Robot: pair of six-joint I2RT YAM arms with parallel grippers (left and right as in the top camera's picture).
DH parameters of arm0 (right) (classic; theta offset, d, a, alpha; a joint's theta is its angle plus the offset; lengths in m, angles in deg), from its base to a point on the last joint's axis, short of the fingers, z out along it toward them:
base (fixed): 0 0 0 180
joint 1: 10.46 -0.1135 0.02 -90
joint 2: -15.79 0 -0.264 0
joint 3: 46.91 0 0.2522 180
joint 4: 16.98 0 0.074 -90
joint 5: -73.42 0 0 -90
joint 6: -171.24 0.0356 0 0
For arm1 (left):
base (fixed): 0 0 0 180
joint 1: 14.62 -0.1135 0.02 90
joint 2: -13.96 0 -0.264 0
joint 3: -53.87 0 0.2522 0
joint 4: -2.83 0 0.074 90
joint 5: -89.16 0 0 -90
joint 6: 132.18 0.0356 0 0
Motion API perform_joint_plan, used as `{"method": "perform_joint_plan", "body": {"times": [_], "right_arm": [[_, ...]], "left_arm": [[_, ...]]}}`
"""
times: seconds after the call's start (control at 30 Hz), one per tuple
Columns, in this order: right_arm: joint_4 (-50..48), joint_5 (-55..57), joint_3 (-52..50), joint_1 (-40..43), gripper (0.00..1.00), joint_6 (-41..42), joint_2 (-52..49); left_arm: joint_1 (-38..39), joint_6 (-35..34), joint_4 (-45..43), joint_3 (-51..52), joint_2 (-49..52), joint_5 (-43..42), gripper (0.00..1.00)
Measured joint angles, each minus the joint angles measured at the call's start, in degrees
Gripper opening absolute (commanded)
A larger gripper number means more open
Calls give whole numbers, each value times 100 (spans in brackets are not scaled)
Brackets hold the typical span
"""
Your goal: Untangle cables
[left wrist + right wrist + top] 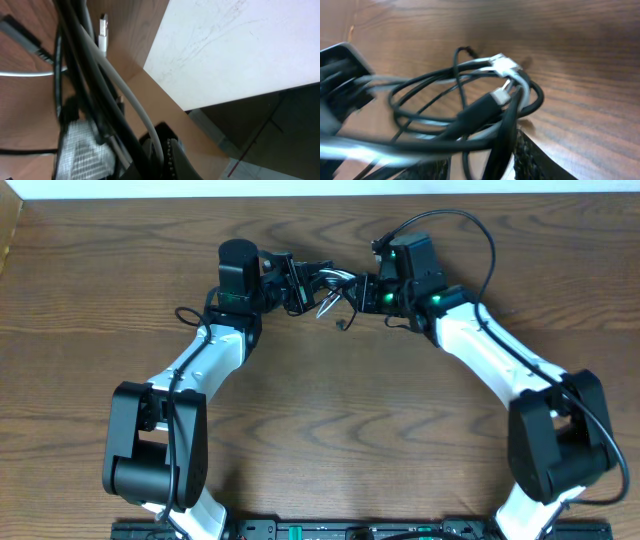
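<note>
At upper centre of the frame, the looped black and white cables (334,288) were held over the worktop (330,410), gripped by the closed left tool (303,286) as the open right tool (363,292) closed around them.

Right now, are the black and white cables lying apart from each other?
No, the black cable and white cable loop through each other in one bundle.

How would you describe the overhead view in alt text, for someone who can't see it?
A small tangle of black and white cables is gripped by the left of two white-and-black robot arms, while the right arm's open fingers close around it. The arms reach in from the near edge of a wooden table and meet at its far middle.
</note>
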Motion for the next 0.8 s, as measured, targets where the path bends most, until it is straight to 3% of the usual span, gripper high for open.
{"method": "perform_joint_plan", "body": {"times": [0.1,0.2,0.37,0.57,0.8], "right_arm": [[-127,201,0,-17,30,116,-160],[-142,466,0,-17,1,170,-229],[-105,726,0,2,1,254,-232],[129,280,0,295,1,59,-205],[1460,-361,-2,962,1,-389,551]], "left_arm": [[0,0,0,0,0,0,7],[0,0,0,0,0,0,8],[2,0,0,0,0,0,7],[-9,90,7,0,0,140,8],[-214,1578,190,0,0,304,7]]}}
